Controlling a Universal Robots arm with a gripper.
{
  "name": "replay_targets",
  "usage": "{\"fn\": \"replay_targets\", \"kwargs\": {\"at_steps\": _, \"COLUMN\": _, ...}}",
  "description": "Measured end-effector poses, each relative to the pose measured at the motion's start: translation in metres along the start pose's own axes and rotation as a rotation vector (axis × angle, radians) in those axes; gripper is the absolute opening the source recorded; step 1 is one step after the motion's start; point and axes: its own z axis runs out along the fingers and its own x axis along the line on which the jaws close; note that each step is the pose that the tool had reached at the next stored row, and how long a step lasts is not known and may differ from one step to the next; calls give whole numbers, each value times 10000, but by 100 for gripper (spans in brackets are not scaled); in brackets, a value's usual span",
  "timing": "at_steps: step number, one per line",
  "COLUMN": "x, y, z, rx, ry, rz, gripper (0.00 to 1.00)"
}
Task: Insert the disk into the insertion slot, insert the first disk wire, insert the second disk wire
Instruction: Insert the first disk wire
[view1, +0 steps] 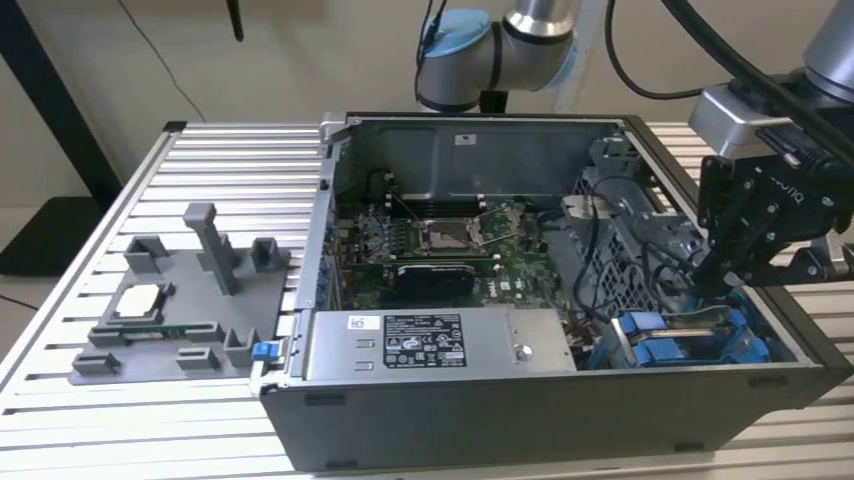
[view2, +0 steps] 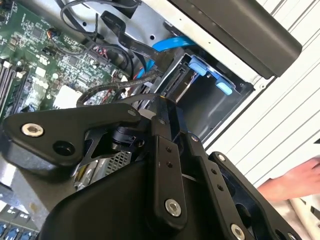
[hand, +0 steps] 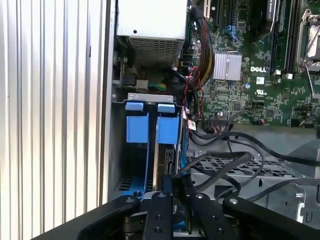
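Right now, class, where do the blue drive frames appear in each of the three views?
Exterior view: blue drive frames low at the exterior view's right, below the gripper.
Second wrist view: frames in the dark bay beyond the gripper.
First wrist view: frames between the slatted table and the motherboard.
Shared landmark: the green motherboard.

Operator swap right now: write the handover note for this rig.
Tool: down in the drive bay, right over the disk; gripper closed.
Disk: edge-on in its blue frame, down in the bay slot.
Done: disk looks at least partly inserted.
Left: full seating unconfirmed; black cables lie beside the bay, plugged or not cannot be told.
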Motion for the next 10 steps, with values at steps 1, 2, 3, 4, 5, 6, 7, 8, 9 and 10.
{"fn": "replay_targets", "kwargs": {"at_steps": 1, "x": 0, "y": 0, "z": 0, "rx": 0, "ry": -1, "rz": 0, "gripper": 0}}
{"fn": "replay_targets", "kwargs": {"at_steps": 2, "x": 0, "y": 0, "z": 3, "rx": 0, "ry": -1, "rz": 0, "gripper": 0}}
{"fn": "replay_targets", "kwargs": {"at_steps": 3, "x": 0, "y": 0, "z": 9, "rx": 0, "ry": -3, "rz": 2, "gripper": 0}}
{"fn": "replay_targets", "kwargs": {"at_steps": 4, "x": 2, "y": -4, "z": 17, "rx": -2, "ry": -3, "rz": 7, "gripper": 0}}
{"fn": "replay_targets", "kwargs": {"at_steps": 5, "x": 5, "y": -12, "z": 25, "rx": -12, "ry": -2, "rz": 13, "gripper": 0}}
{"fn": "replay_targets", "kwargs": {"at_steps": 6, "x": 7, "y": -22, "z": 34, "rx": -29, "ry": -1, "rz": 18, "gripper": 0}}
{"fn": "replay_targets", "kwargs": {"at_steps": 7, "x": 9, "y": -39, "z": 44, "rx": -54, "ry": -2, "rz": 19, "gripper": 0}}
{"fn": "replay_targets", "kwargs": {"at_steps": 8, "x": 10, "y": -57, "z": 53, "rx": -92, "ry": -5, "rz": 20, "gripper": 0}}
{"fn": "replay_targets", "kwargs": {"at_steps": 9, "x": 11, "y": -73, "z": 62, "rx": -127, "ry": -11, "rz": 21, "gripper": 0}}
{"fn": "replay_targets", "kwargs": {"at_steps": 10, "x": 12, "y": -88, "z": 71, "rx": -159, "ry": -19, "rz": 22, "gripper": 0}}
